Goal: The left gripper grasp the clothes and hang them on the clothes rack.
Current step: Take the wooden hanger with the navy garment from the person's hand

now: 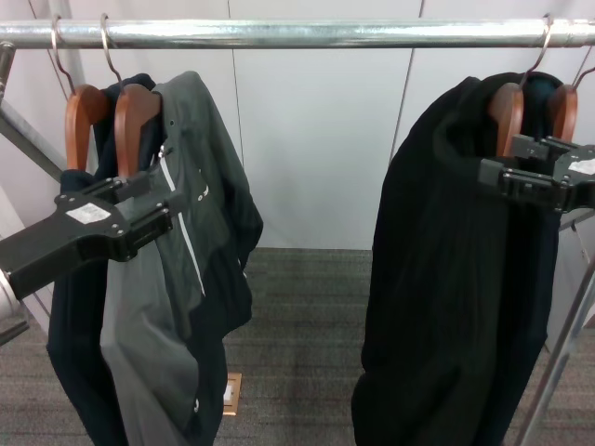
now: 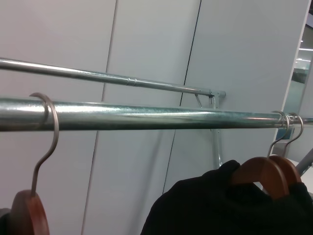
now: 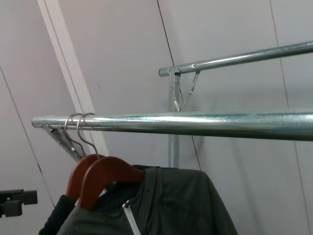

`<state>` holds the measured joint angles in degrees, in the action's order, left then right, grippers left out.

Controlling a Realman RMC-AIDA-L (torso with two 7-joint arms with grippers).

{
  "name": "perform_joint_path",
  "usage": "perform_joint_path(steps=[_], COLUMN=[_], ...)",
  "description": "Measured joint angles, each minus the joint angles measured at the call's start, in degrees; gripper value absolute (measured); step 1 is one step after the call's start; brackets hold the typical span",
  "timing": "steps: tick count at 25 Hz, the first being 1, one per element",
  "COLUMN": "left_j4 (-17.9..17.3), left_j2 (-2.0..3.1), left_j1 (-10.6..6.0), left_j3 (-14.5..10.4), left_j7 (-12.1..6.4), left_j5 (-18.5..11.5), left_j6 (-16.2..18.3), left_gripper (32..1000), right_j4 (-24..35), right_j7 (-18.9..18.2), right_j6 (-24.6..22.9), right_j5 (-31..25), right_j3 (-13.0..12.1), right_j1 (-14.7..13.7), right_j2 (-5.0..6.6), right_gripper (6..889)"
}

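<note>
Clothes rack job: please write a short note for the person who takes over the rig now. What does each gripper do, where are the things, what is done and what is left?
Left gripper: at the left end of the clothes rack, jaws part open and empty, in front of the grey jacket.
Right gripper: at the right end, against the black coat near its hangers; open too.
The clothes: navy top on the leftmost hanger, hook over the rack, beside the grey jacket.
Done: the top appears hung.
Left: probably only to pull the left gripper back without dragging the hangers.
</note>
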<state>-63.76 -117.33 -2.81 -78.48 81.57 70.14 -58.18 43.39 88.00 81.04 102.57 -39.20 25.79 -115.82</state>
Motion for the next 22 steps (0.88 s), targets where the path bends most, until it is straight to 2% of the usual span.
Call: perform_joint_path(steps=[22], left_j4=[0.0], left_j2=[0.00], left_j1=[0.10], left_j3=[0.0], left_j7=[0.00], left_j5=[0.0], left_j6=[0.0], left_gripper=[608], right_j4=[-0.1], right_j7=[0.0], right_j6=[0.0], right_j5=[0.0], right_j3=[0.0], right_j1=[0.0], right_j2=[-0.02], right_gripper=[818])
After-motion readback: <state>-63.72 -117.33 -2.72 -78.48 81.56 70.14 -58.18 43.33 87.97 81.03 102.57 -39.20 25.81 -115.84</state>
